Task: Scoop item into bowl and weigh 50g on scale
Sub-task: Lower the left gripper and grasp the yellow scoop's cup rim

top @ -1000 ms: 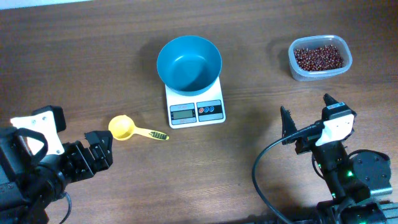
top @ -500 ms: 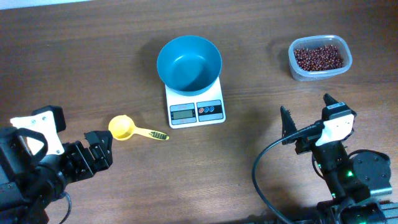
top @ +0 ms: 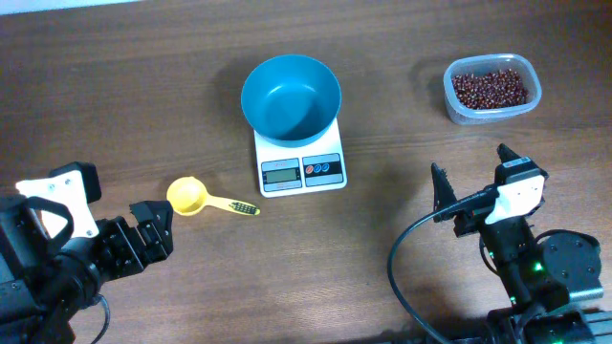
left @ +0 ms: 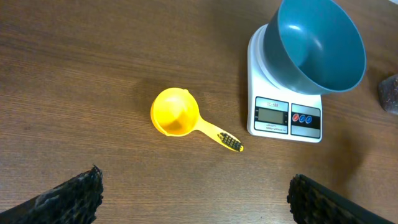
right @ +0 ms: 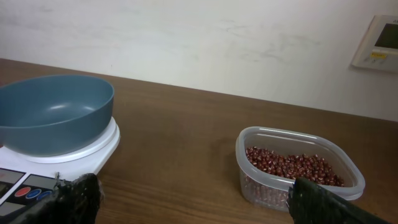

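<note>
The left gripper point(top: 153, 229) and the right gripper point(top: 469, 164) both hover with fingers spread wide, released, gripping nothing. The left is near the yellow scoop point(top: 188, 197). The beans point(top: 490, 88) lie in the clear tub point(top: 457, 110), beyond the right gripper and well apart from the teal bowl point(top: 291, 96), which sits on the scale point(top: 299, 170).

A: What colour is the bowl point(top: 291, 96)?
B: Teal-blue. The scale point(top: 300, 164) is white, with a grey display and red and blue buttons.
A: And at two o'clock?
B: Dark red-brown beans point(top: 490, 88) in a clear tub point(top: 492, 117).
A: The scoop point(top: 186, 197)?
B: Yellow with a dark-striped handle tip, at eight o'clock, and the table point(top: 115, 96) is brown wood grain.
</note>
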Tool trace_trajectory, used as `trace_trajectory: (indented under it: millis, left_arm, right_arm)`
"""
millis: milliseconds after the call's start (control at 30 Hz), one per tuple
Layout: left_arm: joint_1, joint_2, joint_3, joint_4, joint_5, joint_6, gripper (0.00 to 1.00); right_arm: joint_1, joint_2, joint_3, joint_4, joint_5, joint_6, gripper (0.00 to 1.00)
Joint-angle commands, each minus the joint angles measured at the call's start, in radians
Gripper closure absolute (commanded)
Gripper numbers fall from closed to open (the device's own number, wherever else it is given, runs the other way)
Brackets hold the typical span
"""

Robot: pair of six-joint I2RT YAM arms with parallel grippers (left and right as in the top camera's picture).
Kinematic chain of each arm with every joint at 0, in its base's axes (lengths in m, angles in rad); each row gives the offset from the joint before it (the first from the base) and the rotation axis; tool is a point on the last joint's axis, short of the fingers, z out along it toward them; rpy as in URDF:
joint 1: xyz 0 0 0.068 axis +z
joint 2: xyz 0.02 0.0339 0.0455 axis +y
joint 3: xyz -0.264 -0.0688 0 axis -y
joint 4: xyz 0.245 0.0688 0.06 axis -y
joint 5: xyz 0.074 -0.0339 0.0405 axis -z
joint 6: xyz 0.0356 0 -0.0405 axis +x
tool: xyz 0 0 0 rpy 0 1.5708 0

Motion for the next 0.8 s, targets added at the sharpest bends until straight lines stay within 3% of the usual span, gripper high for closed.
trace_trajectory:
  millis: [0, 467, 767]
  left_arm:
    - [-0.006, 0.001, 0.026, 0.002, -0.007, 0.013, 0.01]
    - [-0.006, 0.023, 0.03, 0.003, 0.018, -0.011, 0.04]
    - [-0.006, 0.28, 0.142, -0.047, -0.007, -0.085, 0.01]
  right_arm:
    - [0.013, -0.008, -0.009, 0.0, 0.005, 0.011, 0.01]
    - [0.013, -0.008, -0.009, 0.0, 0.005, 0.011, 0.01]
    - [0.013, -0.008, -0.009, 0.0, 0.005, 0.011, 0.01]
